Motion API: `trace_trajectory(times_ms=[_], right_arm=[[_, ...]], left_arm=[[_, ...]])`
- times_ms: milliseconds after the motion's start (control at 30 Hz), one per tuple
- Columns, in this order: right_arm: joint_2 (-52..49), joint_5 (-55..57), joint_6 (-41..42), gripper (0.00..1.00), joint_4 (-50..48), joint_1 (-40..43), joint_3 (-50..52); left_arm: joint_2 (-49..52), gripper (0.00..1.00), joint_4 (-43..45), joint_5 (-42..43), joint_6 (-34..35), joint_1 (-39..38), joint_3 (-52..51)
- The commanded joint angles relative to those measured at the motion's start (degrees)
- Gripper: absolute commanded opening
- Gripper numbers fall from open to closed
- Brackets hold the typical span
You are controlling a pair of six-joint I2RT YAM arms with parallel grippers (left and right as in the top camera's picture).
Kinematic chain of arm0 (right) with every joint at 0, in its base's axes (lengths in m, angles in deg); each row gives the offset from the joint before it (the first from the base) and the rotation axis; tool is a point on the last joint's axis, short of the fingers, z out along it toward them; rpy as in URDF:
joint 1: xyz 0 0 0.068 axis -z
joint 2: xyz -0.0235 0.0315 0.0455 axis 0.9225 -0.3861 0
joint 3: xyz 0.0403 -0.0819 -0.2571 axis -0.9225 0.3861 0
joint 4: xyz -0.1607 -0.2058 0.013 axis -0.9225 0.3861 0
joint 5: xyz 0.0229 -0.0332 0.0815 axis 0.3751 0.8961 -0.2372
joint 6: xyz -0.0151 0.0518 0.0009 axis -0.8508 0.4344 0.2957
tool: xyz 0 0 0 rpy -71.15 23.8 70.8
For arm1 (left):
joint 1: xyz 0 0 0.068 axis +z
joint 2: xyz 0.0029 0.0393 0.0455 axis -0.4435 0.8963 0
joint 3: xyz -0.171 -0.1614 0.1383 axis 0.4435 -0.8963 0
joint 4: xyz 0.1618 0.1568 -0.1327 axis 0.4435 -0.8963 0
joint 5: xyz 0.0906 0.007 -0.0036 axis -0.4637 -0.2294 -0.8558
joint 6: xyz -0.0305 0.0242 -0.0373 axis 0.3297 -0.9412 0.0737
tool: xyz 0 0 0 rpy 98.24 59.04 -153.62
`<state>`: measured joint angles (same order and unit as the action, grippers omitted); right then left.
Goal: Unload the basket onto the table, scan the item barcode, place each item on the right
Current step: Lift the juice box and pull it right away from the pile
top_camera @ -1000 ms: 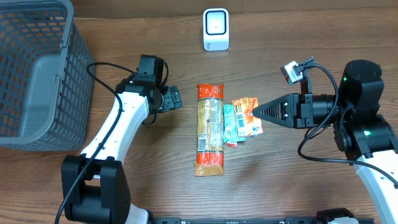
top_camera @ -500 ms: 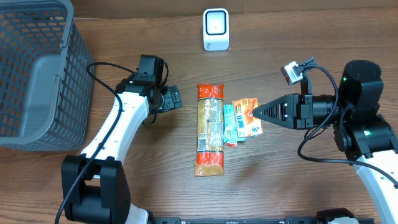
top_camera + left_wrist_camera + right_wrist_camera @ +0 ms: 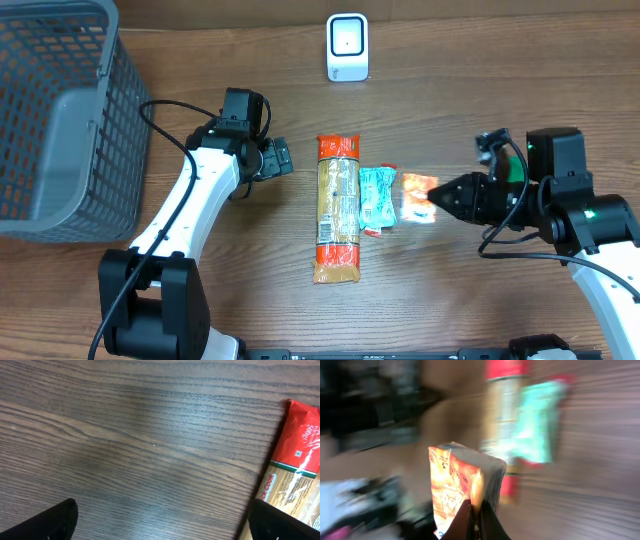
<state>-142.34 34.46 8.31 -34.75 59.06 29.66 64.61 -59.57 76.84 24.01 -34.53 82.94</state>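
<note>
A: Where is the orange snack packet (image 3: 418, 195)?
B: Pinched in the right gripper (image 3: 437, 197), fingers closed tight on its edge, right of the long packet (image 3: 338, 207) — a green packet (image 3: 377, 198) lies between them.
A: And the left gripper (image 3: 280, 158)?
B: Fingers spread wide, holding nothing, just left of the long packet's top end.
A: The scanner (image 3: 347, 47)?
B: Beyond the long packet's top end — well apart from it.

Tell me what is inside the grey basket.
In the basket only its bare grey floor shows; no item is visible. Whatever lies beyond the picture's left and top edges cannot be seen.
</note>
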Motion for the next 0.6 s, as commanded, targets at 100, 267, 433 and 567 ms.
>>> trace_trajectory(times_ms=[100,267,433,567], right_arm=[[-0.87,16.2,-7.15,0.04,-1.29,0.2,0.74],[-1.42,19.87,-5.2,0.04,-1.51,0.2,-3.43],[-6.4,21.38,-5.29,0.03,6.03,0.2,-16.11],[-16.22,23.37,-6.21,0.03,16.65,-0.46,-33.14]], left_arm=[[-0.7,1.0,0.07,0.11,0.22,-0.07,0.52],[-0.7,1.0,0.09,0.11,0.22,-0.07,0.52],[-0.7,1.0,0.07,0.11,0.22,-0.07,0.52],[-0.7,1.0,0.07,0.11,0.22,-0.07,0.52]])
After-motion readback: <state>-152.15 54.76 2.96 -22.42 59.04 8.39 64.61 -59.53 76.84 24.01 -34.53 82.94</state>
